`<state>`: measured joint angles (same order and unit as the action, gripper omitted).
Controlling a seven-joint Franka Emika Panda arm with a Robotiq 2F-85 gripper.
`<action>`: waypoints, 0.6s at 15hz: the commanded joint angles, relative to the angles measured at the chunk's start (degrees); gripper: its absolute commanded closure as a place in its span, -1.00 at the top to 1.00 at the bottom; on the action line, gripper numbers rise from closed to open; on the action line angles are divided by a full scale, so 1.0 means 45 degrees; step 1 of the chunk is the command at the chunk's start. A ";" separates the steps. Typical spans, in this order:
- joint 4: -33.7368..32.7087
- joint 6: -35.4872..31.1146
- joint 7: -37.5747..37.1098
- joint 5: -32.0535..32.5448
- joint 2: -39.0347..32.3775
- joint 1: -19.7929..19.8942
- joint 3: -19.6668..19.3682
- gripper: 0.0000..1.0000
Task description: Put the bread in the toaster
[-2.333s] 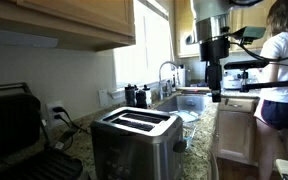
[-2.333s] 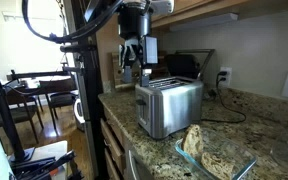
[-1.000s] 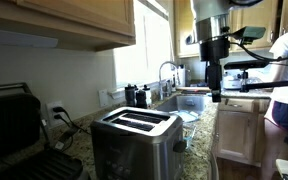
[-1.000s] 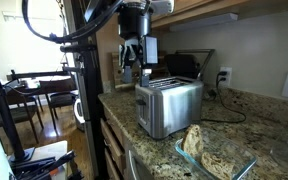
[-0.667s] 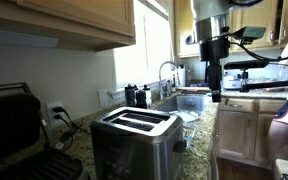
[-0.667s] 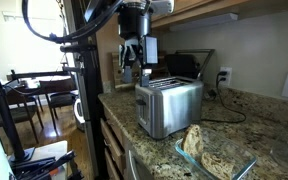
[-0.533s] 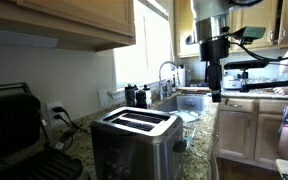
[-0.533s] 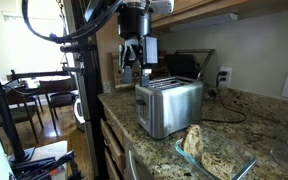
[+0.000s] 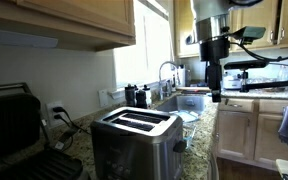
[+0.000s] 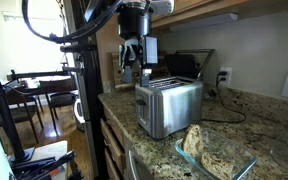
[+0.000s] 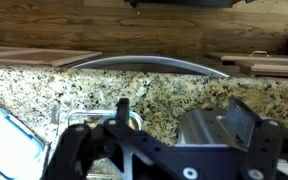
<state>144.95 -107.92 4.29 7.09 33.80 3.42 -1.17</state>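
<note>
Pincer over the toaster, bread in the glass dish

In an exterior view the pincer hangs above the counter, with the toaster at its 5 o'clock. In the wrist view the small tan bread shows below a fingertip. It is not clamped.

Open air above toaster slots
</note>
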 commanded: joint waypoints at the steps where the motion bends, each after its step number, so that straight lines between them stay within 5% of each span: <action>1: -0.0023 0.0034 -0.0054 0.0053 -0.0003 -0.0119 -0.0099 1.00; 9: -0.0114 -0.0130 -0.0120 0.0091 -0.0231 -0.0080 -0.0101 1.00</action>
<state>144.95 -107.92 4.28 7.09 33.79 3.42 -1.17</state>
